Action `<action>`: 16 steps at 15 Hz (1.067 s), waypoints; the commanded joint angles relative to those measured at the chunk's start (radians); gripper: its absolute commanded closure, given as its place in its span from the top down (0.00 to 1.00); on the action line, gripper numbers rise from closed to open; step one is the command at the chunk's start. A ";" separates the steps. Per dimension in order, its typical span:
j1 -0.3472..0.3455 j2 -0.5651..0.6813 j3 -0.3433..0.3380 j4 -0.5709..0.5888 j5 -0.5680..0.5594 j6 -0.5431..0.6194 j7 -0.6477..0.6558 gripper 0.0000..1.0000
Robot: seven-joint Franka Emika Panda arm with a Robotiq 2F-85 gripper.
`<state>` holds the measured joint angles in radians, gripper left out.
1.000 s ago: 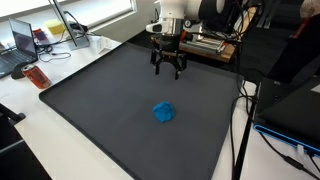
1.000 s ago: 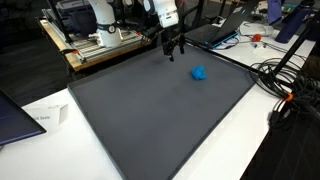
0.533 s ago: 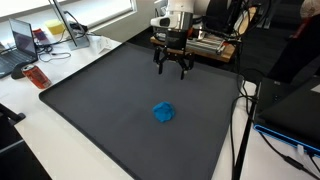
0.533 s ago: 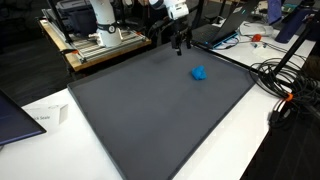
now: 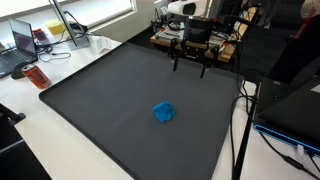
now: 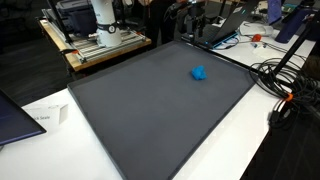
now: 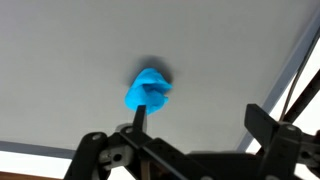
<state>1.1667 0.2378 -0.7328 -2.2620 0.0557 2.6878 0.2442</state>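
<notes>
You're holding the hand open and empty over the worktop edge; the blue lump is lying well apart, toward the middle.

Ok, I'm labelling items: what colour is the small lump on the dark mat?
The small lump is bright blue, clearest in the wrist view.

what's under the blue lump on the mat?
Only the dark grey mat; the blue lump lies directly on it. Its underside and the patch beneath are hidden by the lump itself. The end effector is open, apart from it.
</notes>
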 commanded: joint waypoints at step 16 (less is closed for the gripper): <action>-0.628 0.126 0.732 0.470 -0.350 -0.691 0.426 1.00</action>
<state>0.6039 0.3067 -0.0717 -1.8918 -0.2793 2.0921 0.6415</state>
